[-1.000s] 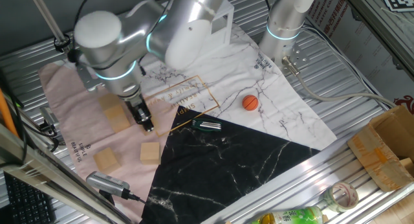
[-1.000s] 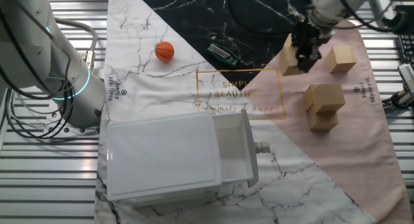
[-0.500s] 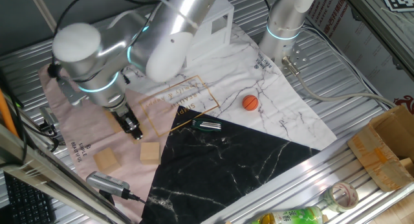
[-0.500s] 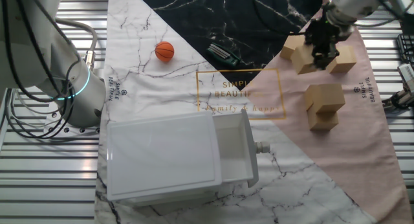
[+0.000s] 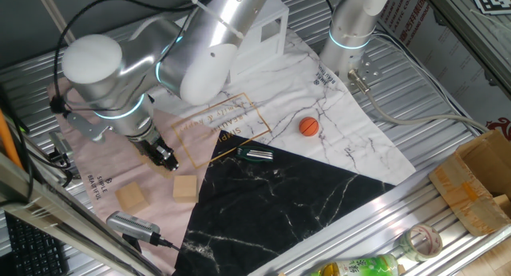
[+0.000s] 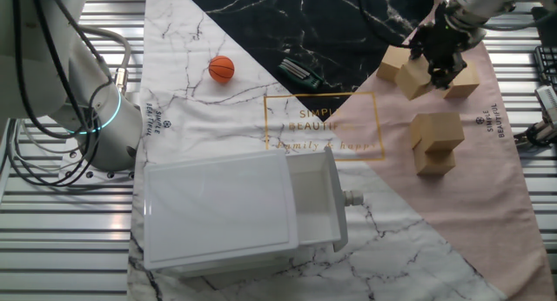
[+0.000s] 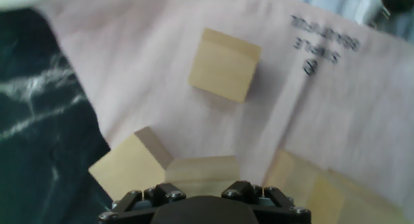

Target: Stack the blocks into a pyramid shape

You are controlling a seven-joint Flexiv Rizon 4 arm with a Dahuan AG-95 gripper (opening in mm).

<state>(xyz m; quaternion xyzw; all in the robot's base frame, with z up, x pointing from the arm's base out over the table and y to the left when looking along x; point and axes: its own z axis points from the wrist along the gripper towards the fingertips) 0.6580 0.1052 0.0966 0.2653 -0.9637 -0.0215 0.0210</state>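
The Flexiv arm's end effector (image 6: pixel 438 68) hangs over the pink corner of the printed cloth (image 6: pixel 487 205) on the bench, a tan wooden block (image 6: pixel 416 76) between its fingers, apparently gripped and lifted, though the hand view, blurred, shows only the block's top beneath the fingers. Beside it lie two loose blocks, one toward the black marble print (image 6: pixel 393 63) and one toward the cloth's edge (image 6: pixel 463 80). Nearby stands a started pile (image 6: pixel 437 141), one block atop at least one other; its full count is hidden. The orange ball (image 6: pixel 222 69) and white drawer cabinet (image 6: pixel 235 210) sit well apart. The step in hand looks like carrying a block to the pile; the next move calls for setting it squarely on top of the pile without knocking the upper block.
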